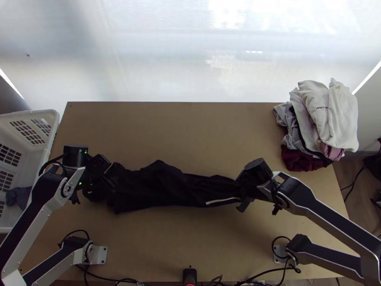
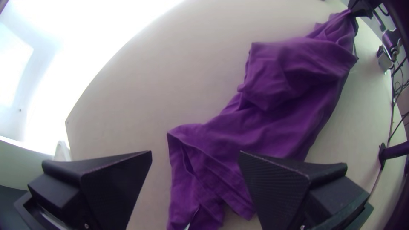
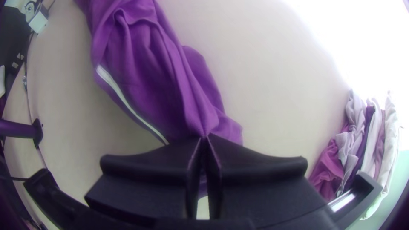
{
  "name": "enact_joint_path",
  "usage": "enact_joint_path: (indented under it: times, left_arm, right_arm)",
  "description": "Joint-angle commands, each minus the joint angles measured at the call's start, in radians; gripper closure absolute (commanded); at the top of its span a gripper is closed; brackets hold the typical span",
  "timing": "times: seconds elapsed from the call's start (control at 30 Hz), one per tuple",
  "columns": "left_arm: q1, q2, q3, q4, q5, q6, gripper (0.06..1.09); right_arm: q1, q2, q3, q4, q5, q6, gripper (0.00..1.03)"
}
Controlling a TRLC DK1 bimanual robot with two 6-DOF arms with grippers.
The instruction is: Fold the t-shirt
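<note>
In the top view the shirt (image 1: 164, 188) lies bunched in a long strip across the table (image 1: 190, 128), its long axis roughly parallel to the far edge, about midway between far and near edges. The left gripper (image 1: 110, 175) is at the end by the table's left edge, the right gripper (image 1: 243, 191) at the end towards the right edge. A pale stripe (image 1: 223, 201) runs near that right end. Small dark print (image 1: 322, 108) marks a white garment on the pile (image 1: 343, 126) at the far right corner. In the left wrist view the left gripper's jaws stand wide apart above the loose end, and the shirt runs away from them towards the right gripper; whether they touch cloth, one cannot tell. That arm is the nearer to the loose end, so the coming move probably turns on its jaws closing across a layered edge there; a shallow bite could miss the lower layer. In the right wrist view the right gripper's jaws are clamped together on the gathered end, the shirt stretching out ahead.
</note>
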Motion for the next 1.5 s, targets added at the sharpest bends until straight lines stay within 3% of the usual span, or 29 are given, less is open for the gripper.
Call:
enact_joint_path:
  times: [0.0, 0.23, 0.4, 0.7, 1.03, 1.23, 1.33, 1.47]
  left_arm:
    - [-0.008, 0.008, -0.054, 0.045, 0.002, 0.041, 0.11]
    - [0.007, 0.045, -0.077, 0.061, 0.000, 0.194, 0.11]
    - [0.080, 0.212, -0.062, 0.169, 0.012, 0.260, 0.11]
    - [0.057, 0.445, 0.122, 0.177, 0.054, 0.174, 0.11]
    - [0.037, 0.554, 0.316, -0.076, 0.133, 0.090, 0.11]
    - [0.021, 0.554, 0.276, -0.088, 0.132, 0.093, 0.11]
    - [0.014, 0.556, 0.236, -0.073, 0.127, 0.103, 0.24]
    - [0.007, 0.573, 0.218, -0.051, 0.127, 0.107, 0.48]
  right_arm:
    - [-0.022, -0.043, 0.049, -0.072, -0.001, -0.012, 1.00]
    - [-0.025, -0.049, 0.049, -0.077, -0.001, -0.011, 1.00]
    - [-0.023, -0.051, 0.043, -0.077, -0.001, -0.011, 1.00]
    - [-0.028, -0.054, 0.049, -0.079, -0.001, -0.011, 1.00]
    - [-0.034, -0.057, 0.049, -0.077, -0.001, -0.012, 1.00]
    - [-0.037, -0.057, 0.054, -0.077, -0.001, -0.015, 1.00]
    - [-0.039, -0.061, 0.052, -0.077, -0.001, -0.015, 1.00]
    - [-0.039, -0.063, 0.052, -0.077, -0.001, -0.015, 1.00]
